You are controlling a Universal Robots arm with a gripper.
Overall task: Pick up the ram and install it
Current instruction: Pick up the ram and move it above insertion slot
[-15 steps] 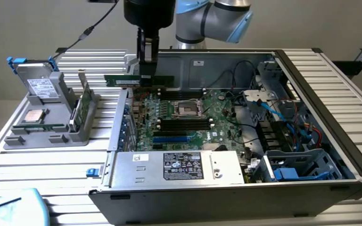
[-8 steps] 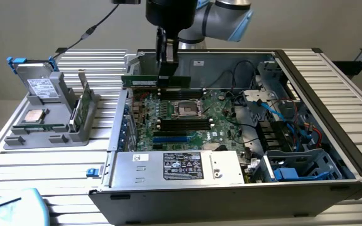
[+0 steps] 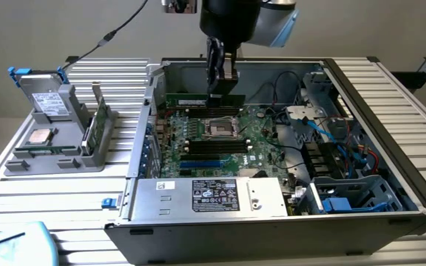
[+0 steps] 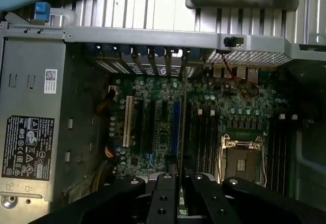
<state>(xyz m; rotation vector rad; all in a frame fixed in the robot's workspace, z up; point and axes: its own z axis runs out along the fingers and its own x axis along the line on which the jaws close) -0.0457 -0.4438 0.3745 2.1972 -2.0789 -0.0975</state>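
Observation:
The ram [image 3: 191, 101] is a long green stick held level, on its edge, over the far end of the motherboard [image 3: 228, 158] inside the open computer case. My gripper [image 3: 223, 93] reaches down from above and is shut on the stick near its middle. In the wrist view the ram [image 4: 182, 122] shows edge-on as a thin line running out from between my black fingers [image 4: 163, 198]. It hangs above the board, beside the black memory slots [image 4: 204, 137] and the processor socket [image 4: 243, 158].
A silver power supply [image 3: 213, 197] fills the case's near end. Loose cables [image 3: 339, 138] and drive bays lie at the exterior view's right. Outside the case, a grey holder [image 3: 50, 160] carries a hard drive [image 3: 46, 102], a square processor chip [image 3: 41, 136] and an upright green card [image 3: 98, 124].

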